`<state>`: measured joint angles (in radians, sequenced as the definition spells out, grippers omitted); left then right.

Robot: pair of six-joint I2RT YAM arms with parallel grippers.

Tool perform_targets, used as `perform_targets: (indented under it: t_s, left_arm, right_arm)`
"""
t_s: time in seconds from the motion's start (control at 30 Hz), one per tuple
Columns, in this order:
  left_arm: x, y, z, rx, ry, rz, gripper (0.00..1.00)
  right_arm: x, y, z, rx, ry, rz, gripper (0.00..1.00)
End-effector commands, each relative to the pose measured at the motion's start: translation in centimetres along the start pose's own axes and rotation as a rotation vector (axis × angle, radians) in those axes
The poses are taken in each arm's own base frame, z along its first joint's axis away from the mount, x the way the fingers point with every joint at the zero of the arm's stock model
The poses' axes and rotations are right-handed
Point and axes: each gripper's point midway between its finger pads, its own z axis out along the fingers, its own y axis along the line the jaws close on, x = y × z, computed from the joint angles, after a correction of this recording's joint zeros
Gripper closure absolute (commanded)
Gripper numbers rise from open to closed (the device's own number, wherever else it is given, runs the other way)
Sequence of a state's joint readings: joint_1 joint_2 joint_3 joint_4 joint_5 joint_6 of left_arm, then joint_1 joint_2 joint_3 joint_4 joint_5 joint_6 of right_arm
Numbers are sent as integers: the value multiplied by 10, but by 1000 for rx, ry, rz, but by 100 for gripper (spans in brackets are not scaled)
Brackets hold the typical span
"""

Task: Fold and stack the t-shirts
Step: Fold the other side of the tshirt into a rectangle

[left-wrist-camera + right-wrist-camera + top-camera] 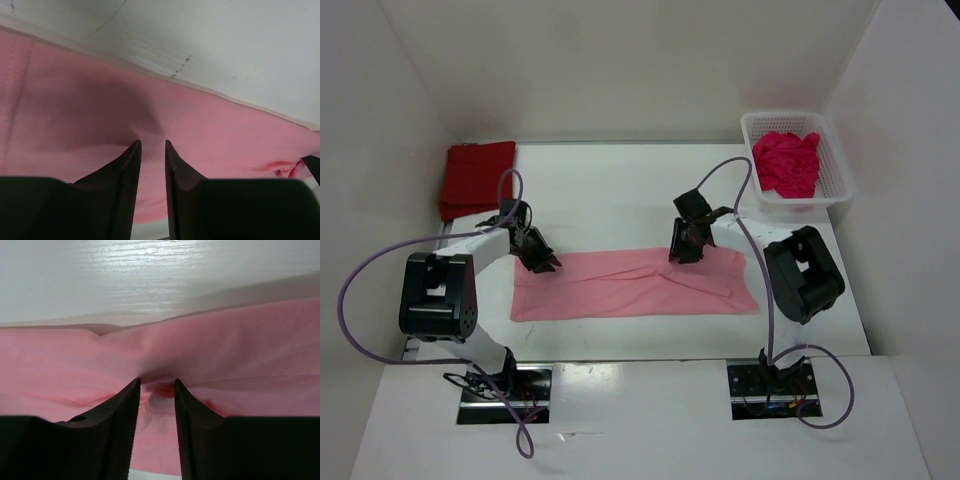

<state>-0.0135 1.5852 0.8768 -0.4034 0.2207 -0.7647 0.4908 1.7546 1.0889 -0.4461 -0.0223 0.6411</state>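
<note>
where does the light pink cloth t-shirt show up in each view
Top external: the light pink cloth t-shirt lies as a flat strip across the middle, between the two arms.
Left wrist: the shirt fills the middle and lower left, its edge sloping down to the right.
Right wrist: the shirt is a band across the middle and bottom.
Shared landmark: the shirt's edge against the white table.
</note>
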Motion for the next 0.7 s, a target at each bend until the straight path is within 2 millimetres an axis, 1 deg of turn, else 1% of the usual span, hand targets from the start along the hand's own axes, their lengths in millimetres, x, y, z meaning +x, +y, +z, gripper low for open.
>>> perform_targets:
  t_s: [0.0, 0.03, 0.1, 0.13, 0.17, 0.2, 0.27, 0.3, 0.37, 0.4, 0.43, 0.53, 0.57, 0.6, 0.63, 0.67]
  left_arm:
    - [-2, 3, 10, -5, 3, -19, 67]
    - [-2, 0, 10, 8, 3, -16, 67]
    - [-1, 2, 12, 2, 11, -19, 67]
    - [-3, -2, 11, 14, 10, -17, 67]
    - [-5, -4, 11, 20, 3, -24, 67]
    - [-5, -4, 11, 20, 3, -24, 67]
    - [-5, -4, 11, 20, 3, -24, 67]
    - [-6, -5, 11, 26, -4, -21, 67]
    - [-5, -7, 11, 34, 3, -21, 67]
    - [-5, -7, 11, 34, 3, -21, 67]
    - [-5, -7, 11, 34, 3, -21, 67]
    - [-8, -9, 10, 40, -4, -19, 67]
    - [-13, -15, 5, 54, -20, -13, 67]
    - [-10, -15, 5, 57, -7, -15, 67]
    - [-14, -19, 1, 68, -20, -10, 67]
    - [-13, -20, -3, 70, -23, -9, 67]
  right_arm:
    - [-17, 24, -5, -44, -70, -46, 62]
    - [-12, 21, -5, -30, -52, -46, 65]
    - [-5, 17, -7, -25, -28, -46, 70]
    - [5, 14, -9, -11, -3, -57, 72]
    - [7, 13, -12, -7, 2, -57, 74]
    - [18, 11, -11, 7, 29, -70, 77]
    - [30, 10, -20, 12, 51, -100, 80]
    - [39, 7, -22, 10, 79, -100, 82]
    - [56, 9, -29, -12, 124, -128, 82]
    - [67, 6, -29, -5, 154, -138, 83]
    - [77, 8, -35, -3, 174, -172, 83]
    - [101, 14, -48, -56, 255, -188, 83]
    - [106, 17, -57, -89, 273, -186, 83]
    - [110, 26, -65, -145, 298, -183, 81]
    - [109, 27, -70, -149, 294, -183, 79]
    - [104, 30, -79, -148, 282, -185, 78]
